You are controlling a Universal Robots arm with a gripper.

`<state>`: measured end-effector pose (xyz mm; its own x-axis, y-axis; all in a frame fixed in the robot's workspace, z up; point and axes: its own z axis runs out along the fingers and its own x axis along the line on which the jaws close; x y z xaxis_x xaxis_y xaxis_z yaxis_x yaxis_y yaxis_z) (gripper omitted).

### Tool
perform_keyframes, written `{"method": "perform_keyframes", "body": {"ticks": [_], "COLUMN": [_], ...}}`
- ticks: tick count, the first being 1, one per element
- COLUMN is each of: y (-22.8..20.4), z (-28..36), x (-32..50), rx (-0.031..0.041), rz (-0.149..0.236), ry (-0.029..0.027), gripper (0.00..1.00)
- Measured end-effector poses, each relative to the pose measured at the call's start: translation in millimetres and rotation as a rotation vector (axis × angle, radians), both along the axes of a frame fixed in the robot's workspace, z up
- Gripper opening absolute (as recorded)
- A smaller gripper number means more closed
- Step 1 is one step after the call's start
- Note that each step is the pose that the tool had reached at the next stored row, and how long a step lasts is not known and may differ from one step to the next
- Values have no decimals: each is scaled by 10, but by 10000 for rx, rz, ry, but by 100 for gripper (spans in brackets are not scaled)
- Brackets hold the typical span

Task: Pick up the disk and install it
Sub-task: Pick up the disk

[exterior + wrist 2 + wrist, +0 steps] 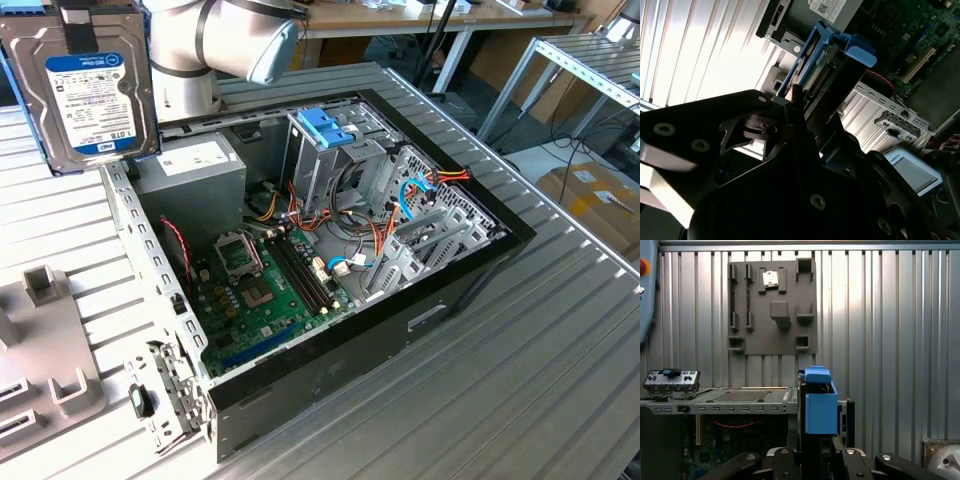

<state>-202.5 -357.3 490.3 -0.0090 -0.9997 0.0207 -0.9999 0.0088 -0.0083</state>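
And the disk [85, 85] is up in the air! The hand [819, 437] is clenched on it, with black fingers [798, 105] pressed against its flat faces. The light-blue carrier rails stand up out of the grip in both wrist views.

In the exterior view the drive hangs upright, its white-and-blue label facing the camera and grey metal showing around it. It sits high at the exterior view's left, with the arm [230, 35] curving in behind it, and it is lifted well clear of the bench [540, 350].

Down below, the open computer case [330, 375] lies on its side in the middle of the bench, black wall toward the camera. The second wrist view puts the disk over the case's wall beside the grey power supply [195, 165]. Bare bench ribs show to one side of it and the green motherboard [255, 290] to the other.

The metal drive cage [305, 165] stands inside the case, toward the bench's far edge. Its blue latch [325, 125] sits on top, well apart from the disk. Red, orange and blue cables [445, 177] bunch just beside the cage.

Outside the case, a grey fixture plate [772, 305] lies flat on the bench, on the side at the exterior view's left.
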Motion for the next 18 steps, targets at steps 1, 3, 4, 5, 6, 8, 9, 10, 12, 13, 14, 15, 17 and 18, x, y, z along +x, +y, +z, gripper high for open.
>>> {"method": "perform_keyframes", "body": {"ticks": [1,3,4,5,6,8,9,10,12,13,14,15,17,18], "y": [0,1,1,1,1,1,1,1,2,2,2,2,3,3], "z": [0,0,0,0,0,0,0,0,0,1,0,0,0,0], "x": [58,243,271,297,342,421,445,482,543,567,589,624,667,690], "rx": [0,0,0,0,0,0,0,0,0,-1,0,0,-1,0], "rz": [1,1,1,1,0,1,1,1,0,1,2,1,0,0], "ry": [0,1,0,1,0,1,0,0,1,1,1,0,1,0], "gripper": [35,35,35,35,35,35,35,35,35,35,35,35,35,35]}}
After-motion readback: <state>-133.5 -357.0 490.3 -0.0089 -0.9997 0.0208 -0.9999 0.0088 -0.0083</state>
